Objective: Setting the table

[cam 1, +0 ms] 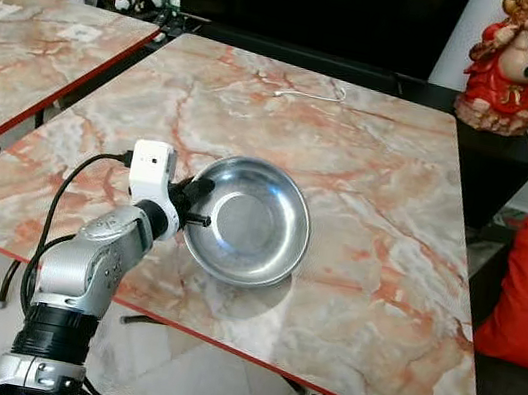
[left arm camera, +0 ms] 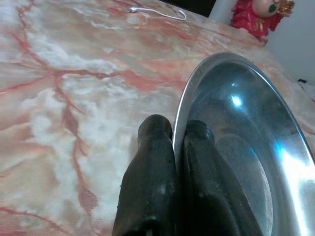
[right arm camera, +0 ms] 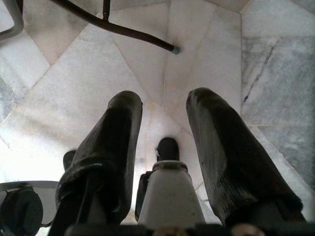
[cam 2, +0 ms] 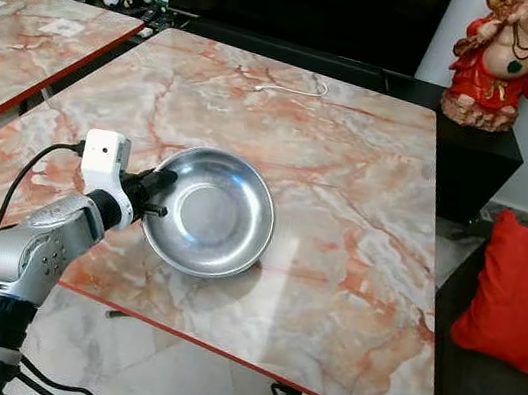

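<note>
Your left pincer [cam 1: 193, 208] is clamped on the rim of the steel bowl [cam 1: 252, 218] at the bowl's 9 o'clock edge, one finger [left arm camera: 150, 172] outside the wall and the other inside. The bowl is held above the marble desk [cam 1: 389, 178], toward its near edge. Your right pincer [right arm camera: 165, 142] hangs over the tiled floor [right arm camera: 275, 73], fingers spread apart and holding nothing.

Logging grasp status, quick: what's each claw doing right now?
Left claw: closed on the rim of the steel bowl.
Right claw: open, holding nothing, over the floor.
</note>
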You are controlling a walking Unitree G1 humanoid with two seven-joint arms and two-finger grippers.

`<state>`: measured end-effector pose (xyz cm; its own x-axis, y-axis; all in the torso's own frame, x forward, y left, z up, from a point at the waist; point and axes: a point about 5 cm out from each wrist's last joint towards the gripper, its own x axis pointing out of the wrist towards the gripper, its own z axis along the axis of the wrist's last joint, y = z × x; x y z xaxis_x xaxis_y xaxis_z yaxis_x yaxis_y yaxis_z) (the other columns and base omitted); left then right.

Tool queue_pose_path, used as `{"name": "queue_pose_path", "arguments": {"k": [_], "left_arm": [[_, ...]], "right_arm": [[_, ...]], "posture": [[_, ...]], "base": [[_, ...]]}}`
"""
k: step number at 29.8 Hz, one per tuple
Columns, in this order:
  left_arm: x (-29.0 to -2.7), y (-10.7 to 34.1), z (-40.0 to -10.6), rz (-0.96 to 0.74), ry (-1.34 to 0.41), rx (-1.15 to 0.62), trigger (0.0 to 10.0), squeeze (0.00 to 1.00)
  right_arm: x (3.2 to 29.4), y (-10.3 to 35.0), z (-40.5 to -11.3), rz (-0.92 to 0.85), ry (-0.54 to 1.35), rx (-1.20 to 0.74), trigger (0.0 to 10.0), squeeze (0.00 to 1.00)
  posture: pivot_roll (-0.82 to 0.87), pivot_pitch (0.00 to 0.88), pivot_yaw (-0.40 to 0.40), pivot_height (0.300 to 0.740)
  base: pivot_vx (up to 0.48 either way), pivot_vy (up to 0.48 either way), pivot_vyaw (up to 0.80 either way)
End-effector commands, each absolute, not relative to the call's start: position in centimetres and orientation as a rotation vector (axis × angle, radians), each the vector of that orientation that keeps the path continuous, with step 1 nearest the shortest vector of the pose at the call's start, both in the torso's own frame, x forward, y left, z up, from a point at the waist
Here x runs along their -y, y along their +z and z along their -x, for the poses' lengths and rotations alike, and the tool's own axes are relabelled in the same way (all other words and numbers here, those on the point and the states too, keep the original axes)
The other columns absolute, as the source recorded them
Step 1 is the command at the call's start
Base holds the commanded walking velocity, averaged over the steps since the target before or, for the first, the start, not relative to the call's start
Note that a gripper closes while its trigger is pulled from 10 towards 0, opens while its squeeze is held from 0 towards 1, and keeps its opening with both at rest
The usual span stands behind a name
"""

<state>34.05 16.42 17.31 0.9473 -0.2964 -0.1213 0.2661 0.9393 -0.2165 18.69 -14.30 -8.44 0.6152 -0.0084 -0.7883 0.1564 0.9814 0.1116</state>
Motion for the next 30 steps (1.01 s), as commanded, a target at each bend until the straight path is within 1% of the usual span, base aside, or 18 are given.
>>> {"name": "queue_pose_path", "arguments": {"k": [1, 3, 7, 8, 13, 14, 16, 20, 30], "left_arm": [[-17.1, 17.5, -34.5, 0.187, -0.248, -0.189, 10.0, 0.00], [-17.2, 17.4, -34.7, 0.184, -0.236, -0.208, 10.0, 0.00], [-17.6, 16.2, -35.1, 0.222, -0.217, -0.321, 10.0, 0.00], [-17.5, 15.6, -35.1, 0.255, -0.220, -0.361, 10.0, 0.00], [-17.4, 14.9, -34.7, 0.310, -0.232, -0.409, 10.0, 0.00], [-17.8, 14.6, -34.6, 0.285, -0.221, -0.407, 10.0, 0.00], [-18.0, 14.6, -34.5, 0.286, -0.220, -0.402, 10.0, 0.00], [-19.0, 13.5, -33.9, 0.328, -0.199, -0.443, 10.0, 0.00], [-19.9, 12.4, -32.9, 0.333, -0.192, -0.496, 10.0, 0.00]], "right_arm": [[14.3, -8.6, -18.5, -0.175, -0.096, -0.916, 10.0, 0.00], [14.2, -8.6, -18.5, -0.176, -0.096, -0.915, 10.0, 0.00], [14.0, -8.5, -18.5, -0.183, -0.103, -0.914, 10.0, 0.00], [13.9, -8.5, -18.5, -0.187, -0.107, -0.914, 10.0, 0.00], [13.9, -8.5, -18.5, -0.193, -0.111, -0.913, 10.0, 0.00], [13.9, -8.5, -18.5, -0.192, -0.109, -0.914, 10.0, 0.00], [13.9, -8.6, -18.5, -0.190, -0.106, -0.916, 10.0, 0.00], [13.9, -8.6, -18.5, -0.189, -0.104, -0.917, 10.0, 0.00], [13.9, -8.6, -18.5, -0.182, -0.098, -0.919, 10.0, 0.00]], "posture": [[0.08, 0.014, -0.048, 0.740], [0.08, 0.013, -0.044, 0.740], [0.08, 0.008, -0.032, 0.740], [0.07, 0.008, -0.028, 0.740], [0.07, 0.008, -0.025, 0.740], [0.07, 0.007, -0.026, 0.740], [0.08, 0.008, -0.025, 0.740], [0.07, 0.009, -0.025, 0.740], [0.08, 0.004, -0.025, 0.740]], "base": [[0.000, 0.000, 0.00], [0.000, 0.000, 0.00], [0.000, 0.000, 0.00], [0.000, 0.000, 0.00], [0.000, 0.000, 0.00], [0.000, 0.000, 0.00], [0.000, 0.000, 0.00], [0.000, 0.000, 0.00], [0.000, 0.000, 0.00]]}}
